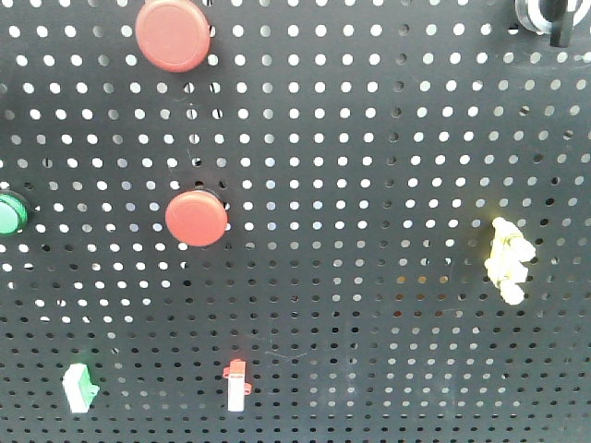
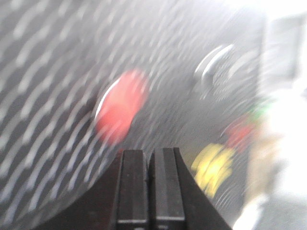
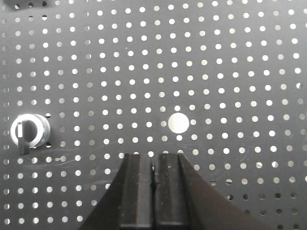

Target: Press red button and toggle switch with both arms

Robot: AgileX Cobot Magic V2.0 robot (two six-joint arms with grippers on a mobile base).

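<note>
On the black pegboard (image 1: 369, 138) I see two round red buttons, one at the top (image 1: 173, 34) and one in the middle left (image 1: 196, 218). A small white switch with a red tip (image 1: 236, 386) sits low in the middle. Neither gripper shows in the front view. My left gripper (image 2: 148, 154) is shut and empty; its view is smeared, with a red button (image 2: 120, 105) just above and left of the fingertips. My right gripper (image 3: 154, 156) is shut and empty, facing bare pegboard below a larger hole (image 3: 179, 122).
A green button (image 1: 11, 213) is at the left edge, a green-and-white switch (image 1: 80, 386) is low left, and a yellow part (image 1: 508, 261) is at the right. A silver-ringed black knob (image 1: 545, 18) is at the top right, also left of my right gripper (image 3: 29, 132).
</note>
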